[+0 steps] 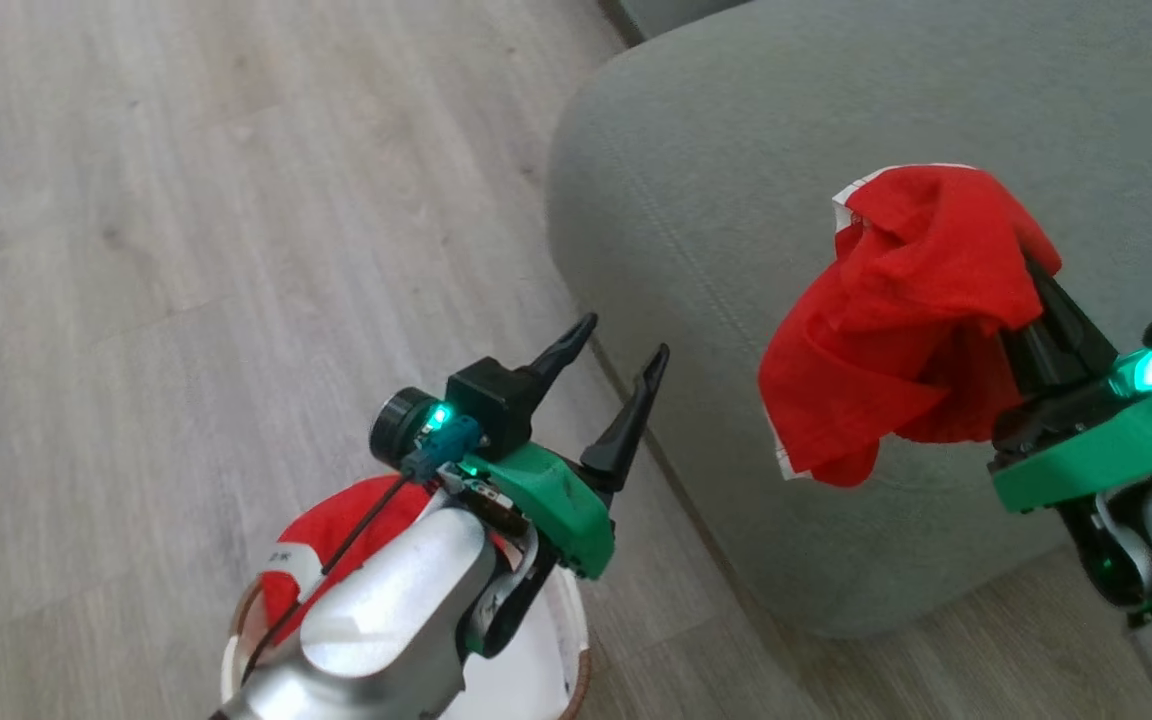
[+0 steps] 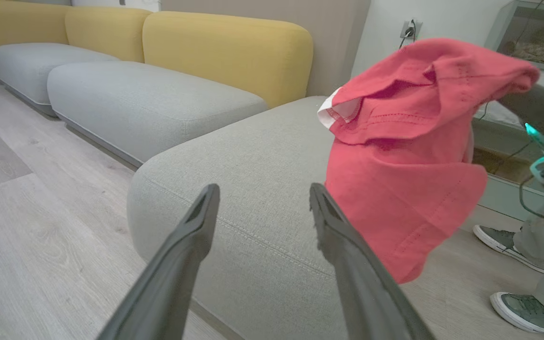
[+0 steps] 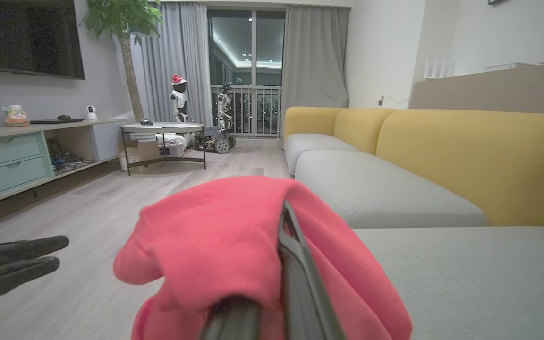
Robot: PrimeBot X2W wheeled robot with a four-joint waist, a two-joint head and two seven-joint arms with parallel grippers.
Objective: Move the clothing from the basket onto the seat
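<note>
Two red garments: the held garment (image 1: 896, 300) drapes over the clenched jaws of the right gripper (image 3: 286, 217), dangling below them at the edge of the seat (image 1: 736, 150); the second garment (image 1: 336, 530) lies in the basket (image 1: 564, 640) behind the spread, empty jaws of the left gripper (image 1: 622, 345). Release further inward, I'd judge

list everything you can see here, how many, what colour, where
seat: one, grey-green, right half of the head view
floor: one, pale wood, all around
basket: one, white, on the floor by the seat's corner
basket garment: one, red and white, in the basket
held garment: one, red with white trim, hanging at the seat's near edge
sofa backs: three, yellow, behind further grey cushions
shoes: two, grey, a person's, on the floor past the seat
left hand: one, dark fingers, open, above the basket
right hand: one, dark, shut on the held garment
</note>
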